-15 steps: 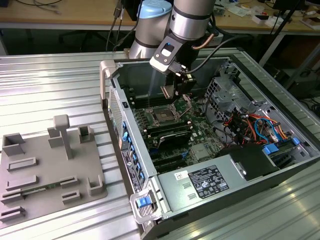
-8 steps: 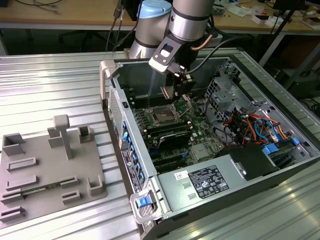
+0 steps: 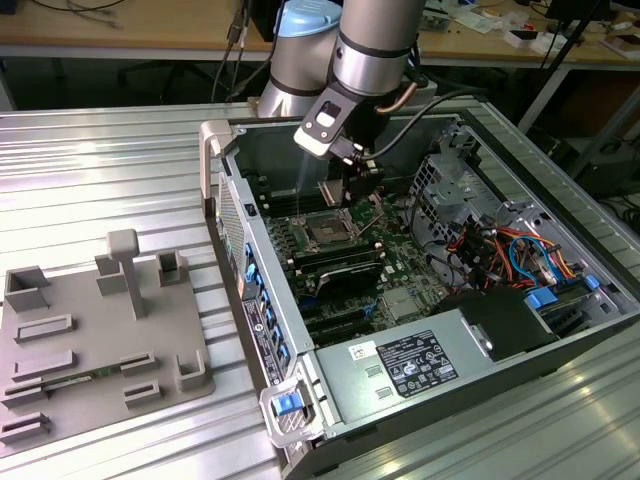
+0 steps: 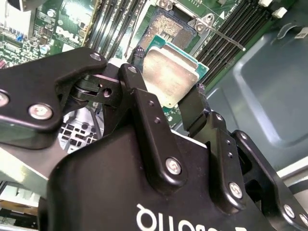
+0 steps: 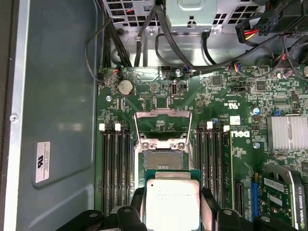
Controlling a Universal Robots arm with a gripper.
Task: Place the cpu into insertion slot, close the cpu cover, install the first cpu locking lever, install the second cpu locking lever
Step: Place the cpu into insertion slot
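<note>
1. Closest to your wrist cameras is your gripper (image 4: 169, 71), and its black fingers (image 4: 144, 103) are set wide around the cpu (image 4: 171, 74), one against each of two opposite edges.
2. You can see the same grip in the first wrist view. The cpu (image 5: 172, 207) sits squarely between the fingers (image 5: 208, 206), with its dull silver top facing the camera and its green border showing past the metal.
3. You hold the chip off the board, near the insertion slot (image 5: 163, 159) but not in it. The slot's dark centre shows uncovered just past the chip's far edge.
4. In the exterior view your gripper (image 3: 352, 183) hangs inside the open computer case (image 3: 250, 250), above and just beyond the insertion slot (image 3: 325, 232).
5. Your cpu cover (image 5: 138, 127) stands swung open on the side of the slot away from the chip. Green board shows through its window.
6. Look at the second wrist view: a thin silver locking lever (image 4: 224, 37) juts out beside the insertion slot (image 4: 166, 26), free of the cover.
7. Long black memory slots (image 5: 113, 168) flank the socket on both sides.
8. Farther out on the board you have a round coin battery (image 5: 125, 86) and a finned silver heat sink (image 5: 287, 132).
9. On the exterior view's left, a grey fixture tray (image 3: 100, 340) lies on the ribbed metal table (image 3: 100, 170), well apart from the case. The grey power-supply box (image 3: 420, 360) fills the case's near end.
</note>
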